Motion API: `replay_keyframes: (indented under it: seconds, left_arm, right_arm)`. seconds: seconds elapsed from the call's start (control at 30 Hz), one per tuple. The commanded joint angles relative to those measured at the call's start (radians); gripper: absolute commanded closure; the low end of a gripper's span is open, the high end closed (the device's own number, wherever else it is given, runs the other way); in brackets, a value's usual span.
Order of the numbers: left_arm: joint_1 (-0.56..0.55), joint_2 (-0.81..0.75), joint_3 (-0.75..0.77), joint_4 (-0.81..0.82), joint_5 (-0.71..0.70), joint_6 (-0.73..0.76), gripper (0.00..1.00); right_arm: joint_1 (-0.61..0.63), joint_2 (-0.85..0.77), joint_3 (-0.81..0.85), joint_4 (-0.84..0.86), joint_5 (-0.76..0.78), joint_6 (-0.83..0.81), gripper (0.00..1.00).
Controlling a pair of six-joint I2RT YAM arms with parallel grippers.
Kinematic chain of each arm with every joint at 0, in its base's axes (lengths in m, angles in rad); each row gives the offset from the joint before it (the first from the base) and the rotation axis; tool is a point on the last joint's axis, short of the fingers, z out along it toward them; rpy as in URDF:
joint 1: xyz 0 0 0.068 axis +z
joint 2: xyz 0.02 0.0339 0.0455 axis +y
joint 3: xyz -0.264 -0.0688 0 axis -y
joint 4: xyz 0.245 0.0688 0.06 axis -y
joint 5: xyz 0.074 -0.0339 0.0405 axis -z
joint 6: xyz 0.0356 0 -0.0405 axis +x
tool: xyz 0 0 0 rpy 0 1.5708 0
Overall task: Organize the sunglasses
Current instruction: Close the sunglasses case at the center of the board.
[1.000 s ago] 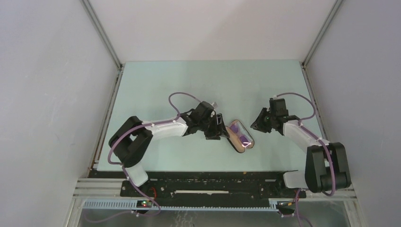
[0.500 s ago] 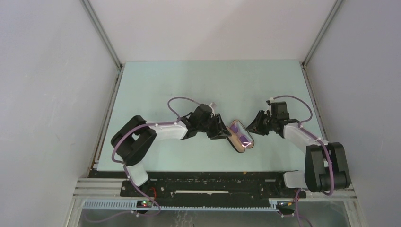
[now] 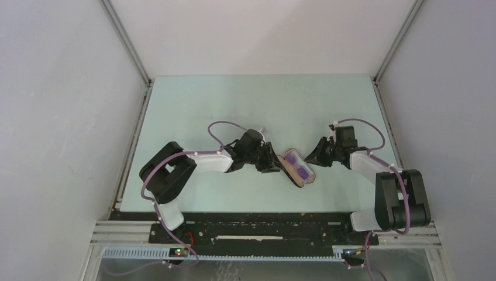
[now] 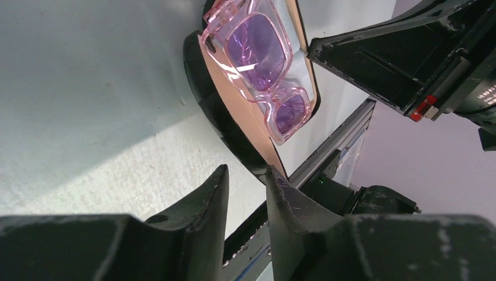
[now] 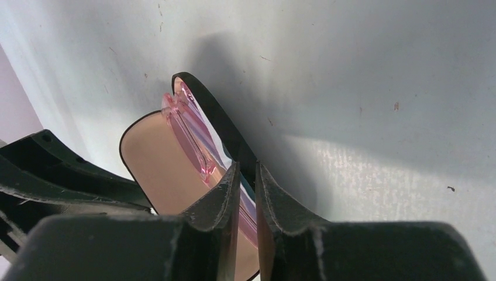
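"Two grippers at one spot. Where are the sunglasses [image 4: 263, 64] exactly?"

"They lie inside the black case [image 4: 216, 105], which is open, so the tan lining shows around them. The frame is pink and clear, the lenses are purple. The case is on the table [image 3: 234, 105], nearer to the near edge than to the far edge, and a little to the right of the middle."

"And the left gripper [image 4: 245, 172]?"

"It is at the left end of the case, low over the table. Its fingers stand a little apart, and nothing is in the slit between them. The end of the case is just in front of the fingertips. Whether one tip touches the tan rim, I cannot tell."

"The right gripper [image 5: 247, 167]?"

"It is at the right long side of the case. Its fingers are nearly together, and the thin black rim of the case runs into the narrow slit between them, so they are clamped on that rim. The pink frame is just beside the fingers, on the inner side of the rim."

"Do the two grippers touch?"

"No. From above, the case lies between them."
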Motion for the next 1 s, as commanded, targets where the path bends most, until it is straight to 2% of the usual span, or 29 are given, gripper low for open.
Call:
replay_keyframes:
  seconds: [0.0, 0.5, 0.97]
  left_arm:
    - [0.008, 0.015, 0.029, 0.008, 0.007, 0.004, 0.67]
    - [0.017, 0.05, 0.111, -0.024, 0.014, 0.026, 0.81]
    - [0.02, 0.133, 0.262, -0.136, 0.064, 0.092, 0.83]
  right_arm:
    - [-0.002, -0.005, 0.0, 0.018, -0.025, -0.02, 0.79]
    - [-0.001, -0.012, -0.03, 0.019, -0.037, -0.012, 0.88]
    - [0.019, 0.009, -0.052, 0.049, -0.066, 0.011, 0.91]
